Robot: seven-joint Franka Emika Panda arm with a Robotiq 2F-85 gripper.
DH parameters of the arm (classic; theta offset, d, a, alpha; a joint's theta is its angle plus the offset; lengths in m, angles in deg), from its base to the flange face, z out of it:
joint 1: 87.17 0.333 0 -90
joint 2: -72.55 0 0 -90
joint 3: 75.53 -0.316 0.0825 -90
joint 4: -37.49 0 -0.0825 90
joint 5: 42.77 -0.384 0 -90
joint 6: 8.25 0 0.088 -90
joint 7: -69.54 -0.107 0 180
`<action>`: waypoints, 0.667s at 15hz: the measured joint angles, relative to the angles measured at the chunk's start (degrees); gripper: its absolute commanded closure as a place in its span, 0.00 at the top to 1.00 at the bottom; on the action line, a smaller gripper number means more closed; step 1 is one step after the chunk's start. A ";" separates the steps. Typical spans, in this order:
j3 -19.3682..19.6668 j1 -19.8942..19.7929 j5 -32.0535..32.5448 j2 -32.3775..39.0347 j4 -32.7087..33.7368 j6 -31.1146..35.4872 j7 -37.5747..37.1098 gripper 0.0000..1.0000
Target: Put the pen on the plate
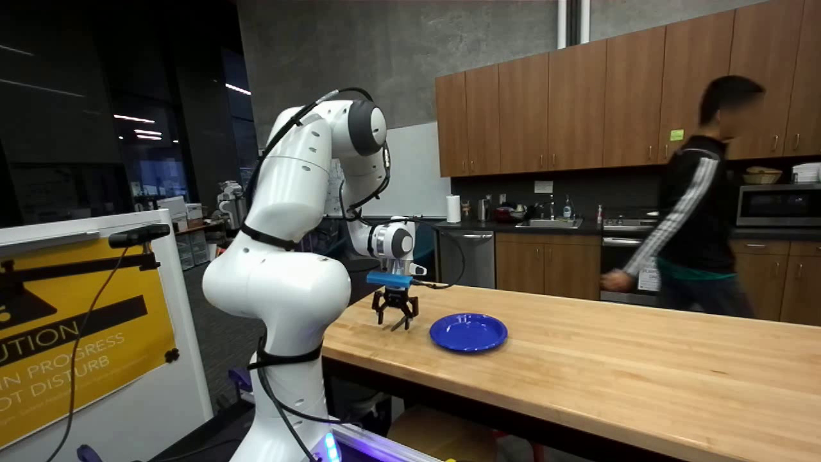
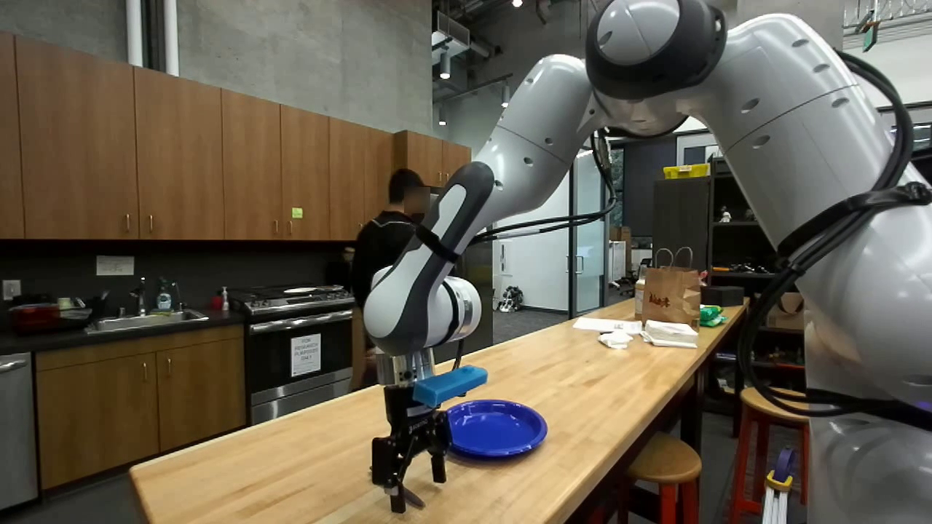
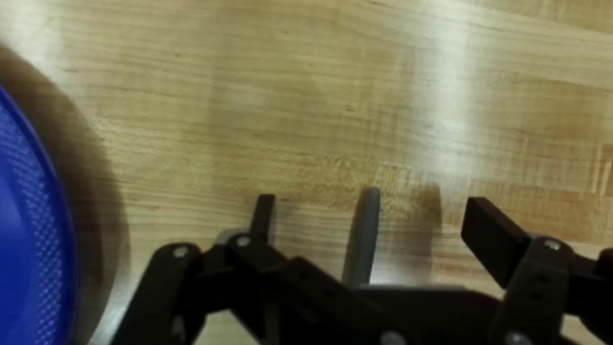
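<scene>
Gripper [image 3: 372,218] wide, straddling the pen [image 3: 362,239], and the pen lies broadside to the plate [image 3: 36,215], long axis and visible tip pointing past it!

The glossy white, rounded arm [image 1: 276,282] carries a dark grey joint collar [image 1: 361,130] and small dark oval recesses [image 2: 761,140]. Flexible black cables [image 2: 903,120] run along it; black straps [image 1: 268,239] circle it. A bright blue oblong block [image 2: 450,386] sits above black, angular fingers [image 3: 493,239] with round silver screws [image 3: 552,245]. Blue lights [image 1: 331,447] glow at the base [image 1: 276,439].

Pen [image 3: 364,237], seemingly flat, near plate [image 1: 468,333]
</scene>
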State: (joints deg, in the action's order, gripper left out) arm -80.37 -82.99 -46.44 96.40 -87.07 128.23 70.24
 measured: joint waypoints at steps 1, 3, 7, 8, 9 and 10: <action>0.00 0.00 0.00 0.00 0.00 0.00 0.00 1.00; -0.01 0.00 0.00 0.00 0.00 0.00 0.00 1.00; -0.01 0.00 0.00 0.03 0.00 0.00 0.00 0.74; -0.01 0.00 0.00 0.04 0.00 -0.02 0.00 0.94; 0.00 -0.01 0.00 0.07 0.00 -0.03 -0.01 0.94; 0.01 -0.01 0.00 0.08 0.00 -0.04 -0.01 0.98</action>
State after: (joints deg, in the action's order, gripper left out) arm -80.36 -83.00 -46.44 96.49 -87.07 128.19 70.23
